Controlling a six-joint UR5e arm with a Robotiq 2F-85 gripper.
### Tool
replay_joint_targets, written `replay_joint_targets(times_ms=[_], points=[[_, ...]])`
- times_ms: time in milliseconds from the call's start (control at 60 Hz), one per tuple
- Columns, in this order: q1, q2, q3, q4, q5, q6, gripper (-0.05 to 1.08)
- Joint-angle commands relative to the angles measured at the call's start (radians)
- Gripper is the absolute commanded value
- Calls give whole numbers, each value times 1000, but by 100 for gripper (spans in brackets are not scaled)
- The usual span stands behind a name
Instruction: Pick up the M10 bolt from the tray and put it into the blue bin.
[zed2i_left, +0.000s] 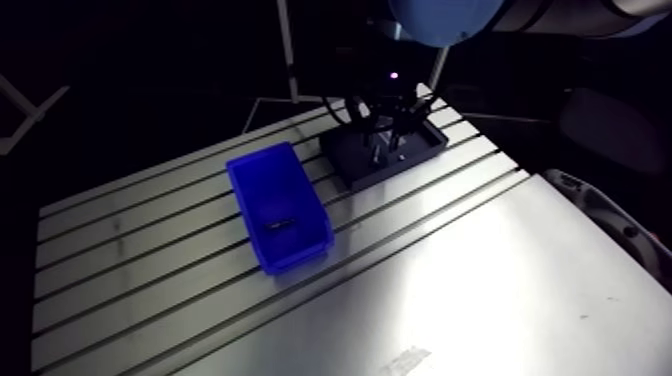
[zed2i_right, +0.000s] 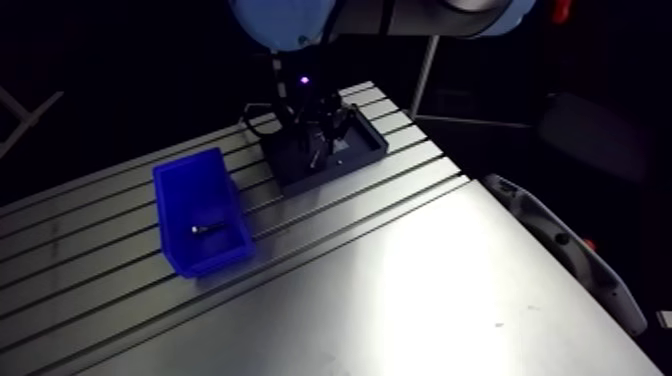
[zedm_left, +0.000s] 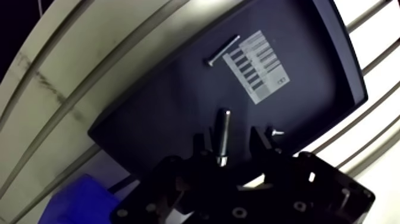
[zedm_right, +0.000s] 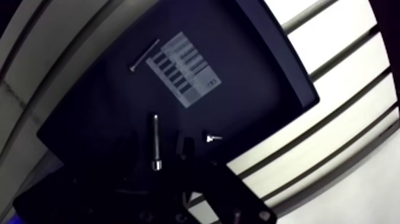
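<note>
Two containers sit on the slotted table: a blue bin and, close beside it, a black tray. The bin holds one small dark fastener lying on its floor. Three pieces lie in the tray: a long thin screw next to a white label, a tiny screw beside one finger, and the M10 bolt, flat on the tray floor. The gripper hangs over the tray with its jaws parted wider than the bolt. One finger stands on either side of the bolt with gaps showing, gripping nothing.
</note>
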Motion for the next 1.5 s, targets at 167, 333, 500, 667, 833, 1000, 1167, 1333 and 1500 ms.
replay_joint_targets(times_ms=[167,333,500,667,833,1000,1167,1333,1500], points=[[1,10,0,-1,-1,9,56],[1,9,2,-1,-1,14,57],[1,9,3,-1,-1,14,60],[1,10,5,-3,-1,14,60],[1,13,5,-3,-1,14,62],[1,15,6,-3,-1,14,63],[1,13,6,-3,0,15,67],[1,12,5,-4,0,15,71],[1,12,5,-4,0,15,72]])
